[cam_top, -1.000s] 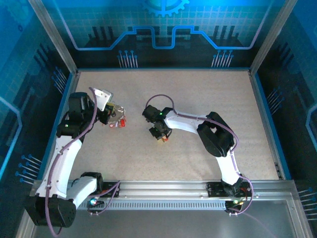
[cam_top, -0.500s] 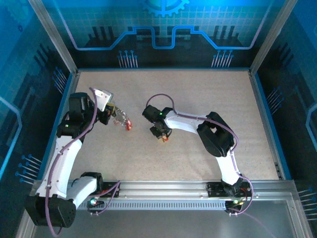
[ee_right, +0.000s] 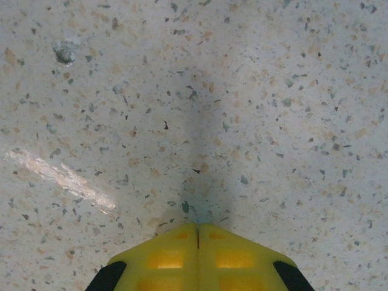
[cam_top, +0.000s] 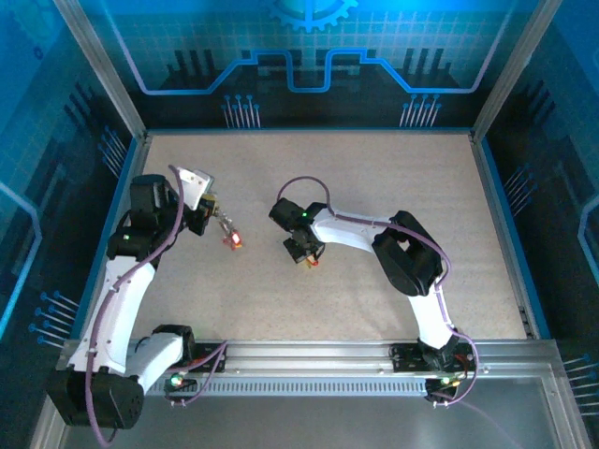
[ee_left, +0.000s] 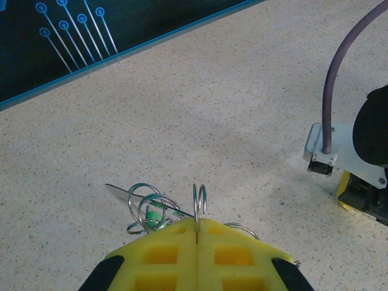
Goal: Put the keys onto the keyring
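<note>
Nearest in the left wrist view, the left end effector (ee_left: 197, 223) has its yellow pads (ee_left: 163, 251) pressed narrow on a silver ring of the keyring (ee_left: 199, 203). The ring stands upright out of the seam between them. Just beyond, toward 10 o'clock, more silver loops of the keyring bunch above the speckled desk (ee_left: 242, 109), with a bit of green among them. A flat silver blade (ee_left: 116, 190) sticks out farther at 10 o'clock.

From above, a key (cam_top: 233, 242) with a red tag sits at 4 o'clock from the left end effector, at the end of the thin chain running from it. Whether it rests on the desk or hangs just over it, I cannot tell.

The right end effector (ee_right: 197, 229) stands well apart, at 3 o'clock from the key, pointing down at the desk. Its pads are closed tight with nothing between them. From above, a red-orange speck (cam_top: 315, 263) shows by its tip, too small to name.
</note>
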Motion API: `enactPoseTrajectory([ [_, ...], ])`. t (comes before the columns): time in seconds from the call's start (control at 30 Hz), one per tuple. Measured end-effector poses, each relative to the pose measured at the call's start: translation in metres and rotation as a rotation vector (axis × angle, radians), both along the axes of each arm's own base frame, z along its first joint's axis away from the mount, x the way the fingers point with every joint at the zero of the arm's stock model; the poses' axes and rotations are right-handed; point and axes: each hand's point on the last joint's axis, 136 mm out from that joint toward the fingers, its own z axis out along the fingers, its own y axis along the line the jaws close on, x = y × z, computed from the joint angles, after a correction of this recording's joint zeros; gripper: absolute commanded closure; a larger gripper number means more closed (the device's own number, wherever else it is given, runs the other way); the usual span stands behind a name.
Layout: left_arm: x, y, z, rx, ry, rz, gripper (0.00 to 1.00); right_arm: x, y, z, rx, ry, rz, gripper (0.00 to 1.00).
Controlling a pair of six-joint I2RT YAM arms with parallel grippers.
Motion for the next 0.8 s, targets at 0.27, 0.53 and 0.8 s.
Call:
enactPoseTrajectory([
  [0.27,-0.004,-0.01,0.003,-0.033,-0.005,-0.057,1.0,-0.009,-0.019,0.012,0.189,0.042,-0.028,1.0],
  [0.53,-0.014,-0.029,0.008,-0.064,-0.027,-0.16,1.0,0.003,-0.018,0.082,0.592,-0.04,0.081,1.0],
  [0.8,-0.033,-0.067,-0.01,-0.056,-0.008,-0.326,1.0,-0.011,0.006,0.138,0.846,-0.104,0.278,1.0],
])
